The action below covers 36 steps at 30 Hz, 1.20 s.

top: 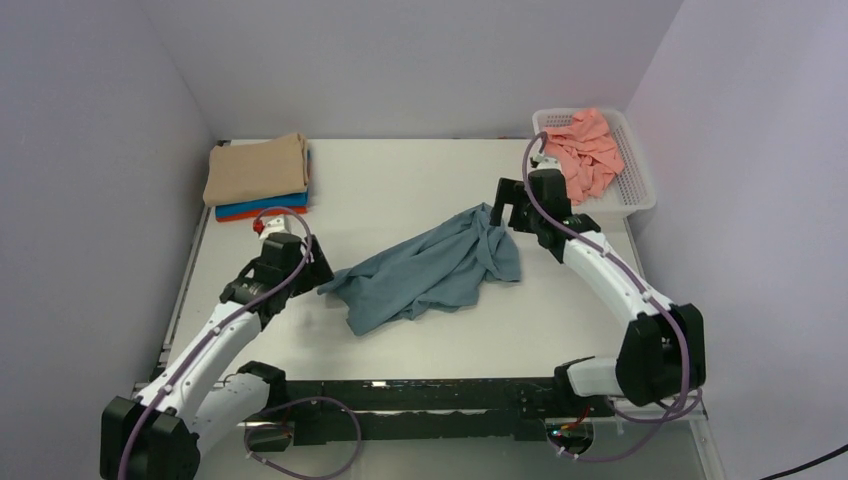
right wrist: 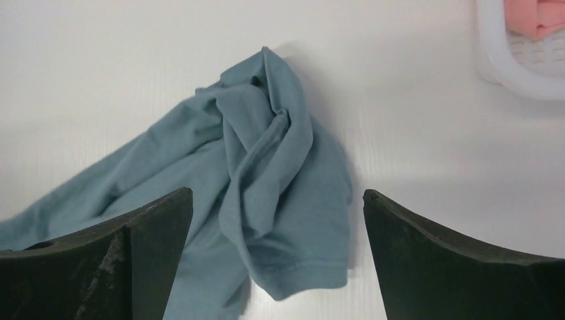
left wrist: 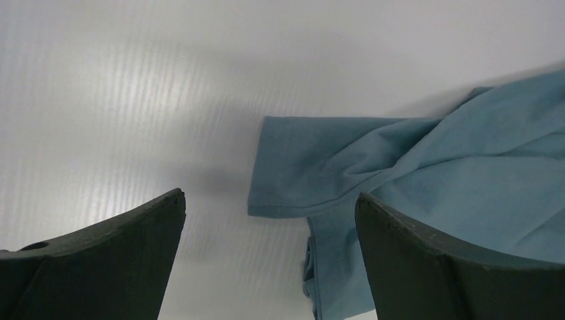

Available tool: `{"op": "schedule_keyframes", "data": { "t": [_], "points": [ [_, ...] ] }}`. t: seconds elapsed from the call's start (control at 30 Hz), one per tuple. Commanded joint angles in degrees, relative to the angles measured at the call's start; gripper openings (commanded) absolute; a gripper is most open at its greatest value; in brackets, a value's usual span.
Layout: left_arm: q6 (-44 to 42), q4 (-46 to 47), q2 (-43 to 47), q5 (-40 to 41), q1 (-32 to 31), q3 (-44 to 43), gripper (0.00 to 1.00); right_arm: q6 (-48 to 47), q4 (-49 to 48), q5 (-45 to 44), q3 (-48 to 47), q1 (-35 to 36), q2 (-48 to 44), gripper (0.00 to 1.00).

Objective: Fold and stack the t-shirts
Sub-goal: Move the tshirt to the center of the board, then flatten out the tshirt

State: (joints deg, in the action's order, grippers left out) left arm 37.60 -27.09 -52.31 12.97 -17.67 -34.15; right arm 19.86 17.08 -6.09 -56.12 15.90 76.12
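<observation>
Teal t-shirt bunched mid-counter, seemingly awaiting spreading
Top view: it lies between left pincer and right pincer, within reach of both; folded stack far left; wrist views: each pincer wide, empty, over cloth.

A white perforated plastic basket is sitting at the far right corner of the white tabletop, just beside the right wall. In the right wrist view, one rounded corner of it is showing at the upper right, lying flat on the tabletop. Plain pale lilac walls are enclosing the tabletop at the back and on both sides.
</observation>
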Motion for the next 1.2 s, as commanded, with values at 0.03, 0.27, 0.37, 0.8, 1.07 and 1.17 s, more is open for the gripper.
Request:
{"op": "schedule_keyframes", "data": {
  "t": [0.03, 0.27, 0.37, 0.8, 1.07, 1.17],
  "points": [
    [-0.29, 10.86, -6.98, -9.33, 0.01, 0.58, 0.99, -7.76, -4.84, 8.84, 6.39, 0.53, -5.65, 1.00],
    [0.48, 22.98, -19.80, -16.98, 0.01, 0.77, 0.98, -0.25, -11.54, 9.80, 10.99, 0.47, -4.10, 0.99],
    [1.07, 27.38, -24.01, -21.31, 0.01, 0.31, 0.86, 2.50, -13.41, 8.52, 11.03, 0.58, -2.60, 0.98],
    [-0.17, 24.08, -22.03, -19.87, 0.01, -0.48, 0.00, 1.48, -11.13, 8.68, 7.69, 3.18, 3.76, 0.76],
    [-0.91, 20.07, -16.68, -16.53, -0.08, -0.56, 0.00, 3.31, -9.56, 6.51, 13.49, 7.27, 3.25, 0.60],
    [-1.10, 19.19, -16.02, -15.06, -0.08, -0.97, 0.00, 3.27, -8.97, 5.45, 13.88, 7.81, 4.40, 0.45]
  ]
}}
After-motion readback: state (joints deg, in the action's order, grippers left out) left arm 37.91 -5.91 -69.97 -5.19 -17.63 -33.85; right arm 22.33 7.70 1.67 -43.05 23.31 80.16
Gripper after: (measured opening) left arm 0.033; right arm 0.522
